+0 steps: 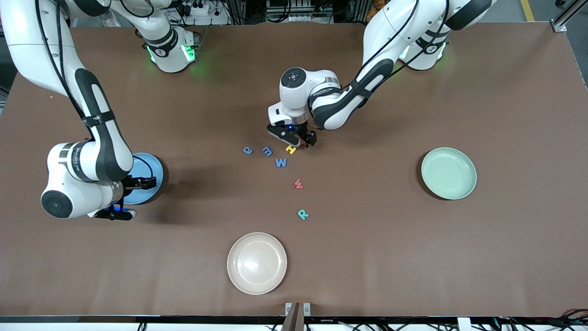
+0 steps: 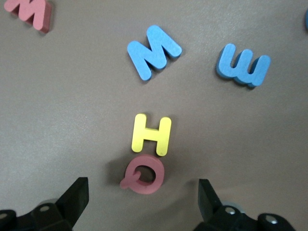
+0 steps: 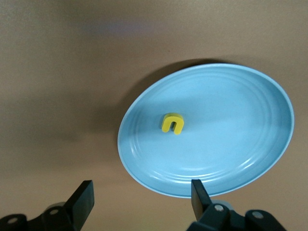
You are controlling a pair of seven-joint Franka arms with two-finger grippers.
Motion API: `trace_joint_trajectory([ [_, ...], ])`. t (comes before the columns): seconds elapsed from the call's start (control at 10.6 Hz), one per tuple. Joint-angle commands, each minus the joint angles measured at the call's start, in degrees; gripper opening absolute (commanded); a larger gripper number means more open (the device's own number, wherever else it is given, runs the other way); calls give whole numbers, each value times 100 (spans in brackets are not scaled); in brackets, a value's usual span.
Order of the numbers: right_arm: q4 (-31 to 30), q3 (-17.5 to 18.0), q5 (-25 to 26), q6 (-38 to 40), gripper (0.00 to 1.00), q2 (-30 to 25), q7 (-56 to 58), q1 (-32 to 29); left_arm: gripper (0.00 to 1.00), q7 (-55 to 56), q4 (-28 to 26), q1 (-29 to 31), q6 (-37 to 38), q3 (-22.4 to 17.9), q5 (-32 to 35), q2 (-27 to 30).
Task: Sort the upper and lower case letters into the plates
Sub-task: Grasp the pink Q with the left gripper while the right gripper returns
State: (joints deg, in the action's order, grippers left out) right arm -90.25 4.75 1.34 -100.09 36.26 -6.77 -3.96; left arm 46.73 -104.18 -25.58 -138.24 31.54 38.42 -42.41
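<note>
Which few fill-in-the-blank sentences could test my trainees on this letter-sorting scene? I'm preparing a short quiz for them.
1. The small yellow letter lies in the ____ plate.
2. The left gripper is open over the red Q, which touches the yellow ____.
3. The mint green plate holds ____ letters.
4. The right gripper is ____ over the blue plate.

Missing words: blue; H; no; open

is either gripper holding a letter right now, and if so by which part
Nothing is held. The left gripper is open over the pink Q and yellow H, gripping neither. The right gripper is open and empty over the blue plate.
</note>
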Motion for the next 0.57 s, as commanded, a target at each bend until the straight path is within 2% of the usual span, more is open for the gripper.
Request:
trace_joint_trajectory([
  [0.0,-19,8,-72,69,90,-66,-149,44,100,240,-15,1,-106,10,218,-83],
  [0.28,-19,8,-72,51,90,-66,-167,53,100,240,20,-8,-133,2,236,-197],
  [0.47,-19,34,-125,33,90,-84,-595,184,100,231,29,0,-133,2,245,-198],
])
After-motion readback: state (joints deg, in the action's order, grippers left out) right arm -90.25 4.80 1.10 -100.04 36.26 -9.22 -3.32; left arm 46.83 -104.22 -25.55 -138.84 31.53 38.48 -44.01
